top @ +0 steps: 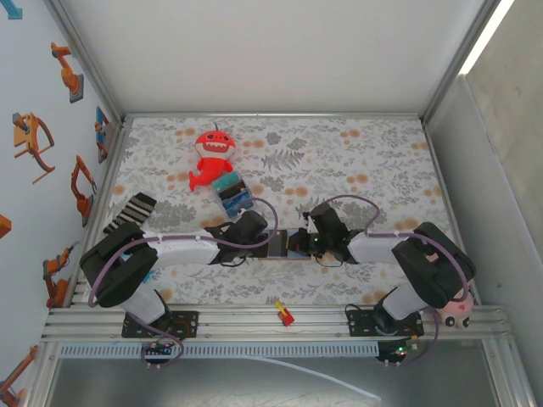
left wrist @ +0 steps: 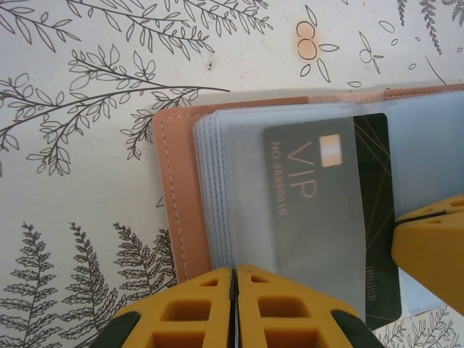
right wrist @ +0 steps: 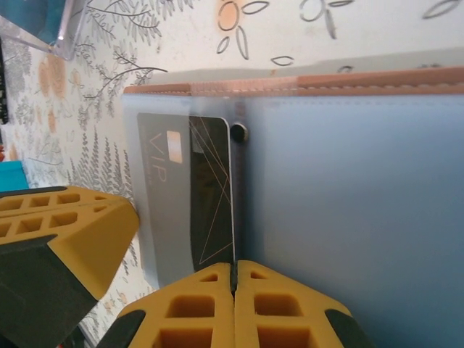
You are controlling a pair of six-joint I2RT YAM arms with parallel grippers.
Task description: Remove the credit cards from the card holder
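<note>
Broadly, table: a flat table (top: 382, 170) under white cloth printed with grey ferns and orange blossoms gave a level bed for the work.
Card holder: the small tan-brown, stitched, leather-like bifold card holder (top: 277, 244) lay opened flat at lower centre of the top view, between both claws, its pages facing up.
Sleeve: a frosted, floppy clear plastic sleeve (left wrist: 243, 210) topped a stack of like pages.
Card: a rigid, dark matte VIP credit card (left wrist: 377, 210) with a gold chip showed its right strip bare beyond that sleeve.
Left gripper: the yellow, ribbed left gripper (left wrist: 233, 274), at bottom centre of its wrist view, was pressed together on the sleeve's edge, likely anchoring it.
Right gripper: the matching right gripper (right wrist: 233, 267) was closed, seemingly pinching the card's edge to draw it out.
</note>
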